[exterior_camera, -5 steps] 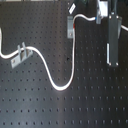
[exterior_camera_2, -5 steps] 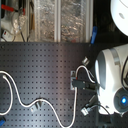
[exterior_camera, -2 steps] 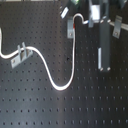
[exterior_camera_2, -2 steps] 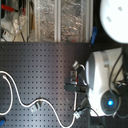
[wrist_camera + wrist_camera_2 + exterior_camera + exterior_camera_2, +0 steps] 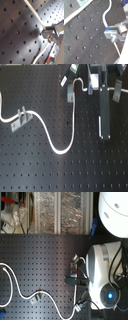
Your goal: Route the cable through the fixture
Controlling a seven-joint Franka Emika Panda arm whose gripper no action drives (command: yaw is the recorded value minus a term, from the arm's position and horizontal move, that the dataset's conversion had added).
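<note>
The white cable (image 5: 73, 119) comes in from the first exterior view's left. It passes the wide slanted bracket (image 5: 19, 119), loops low, then climbs to the top. There it runs just right of the fixture (image 5: 70, 94), a narrow upright grey bracket, and I cannot tell whether they touch. My gripper (image 5: 89, 84) is shut on the cable's upper end. In the first wrist view the metal fingertips (image 5: 47, 32) (image 5: 111, 33) pinch the cable (image 5: 35, 13) (image 5: 105, 15) at a coloured band. In the second exterior view the gripper (image 5: 75, 280) sits above the rising cable (image 5: 17, 289).
Another grey bracket stands at the first exterior view's right. A long dark part of the arm (image 5: 104, 114) reaches over the perforated black board (image 5: 50, 174). The white robot arm (image 5: 107, 277) fills the second exterior view's right.
The hand and the dark arm part have drifted a little to the first exterior view's left, with the cable's top end. The rest of the cable lies as before.
</note>
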